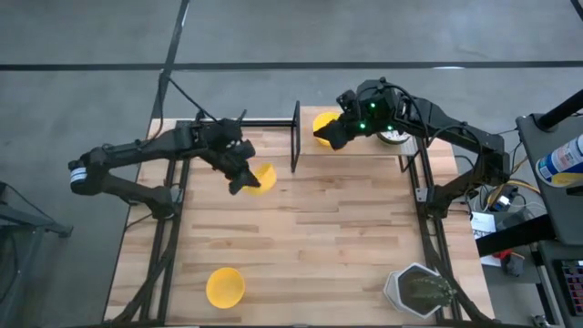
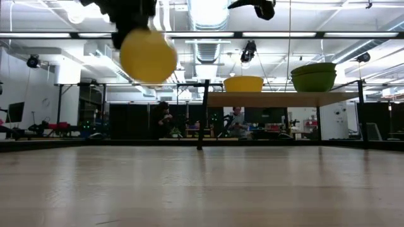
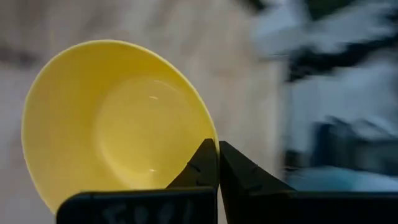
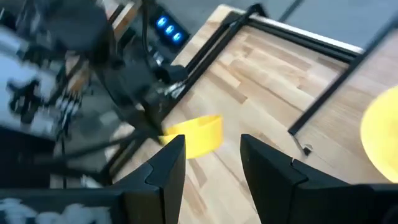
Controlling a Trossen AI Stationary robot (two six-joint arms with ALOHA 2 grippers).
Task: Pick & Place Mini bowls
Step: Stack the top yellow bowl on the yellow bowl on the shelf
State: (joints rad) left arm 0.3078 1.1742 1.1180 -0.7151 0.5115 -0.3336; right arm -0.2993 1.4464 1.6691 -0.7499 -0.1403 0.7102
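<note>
My left gripper (image 1: 244, 179) is shut on a plain yellow mini bowl (image 1: 262, 177) and holds it above the middle-left of the table; the low view shows this bowl (image 2: 148, 55) high in the air. A second yellow bowl (image 1: 322, 122) sits at the table's far edge, with my open right gripper (image 1: 328, 137) just on its near side and above it, touching nothing. A third yellow bowl (image 1: 225, 286) lies near the table's near edge. A white round thing (image 1: 393, 138) shows partly under my right arm. I see no speckled pattern anywhere. My left gripper pinches the yellow bowl's rim (image 3: 210, 138), one finger (image 3: 200, 167) inside the bowl and one (image 3: 239, 171) outside. The bowl is lifted clear of the table and tilted, its hollow turned toward the wrist camera.
A black post (image 1: 295, 137) stands upright between the two arms near the far edge, joined to a bar along that edge. The grey-white hexagonal container (image 1: 417, 290) sits at the near right corner. Bare wood (image 1: 346, 228) lies across the table's middle.
</note>
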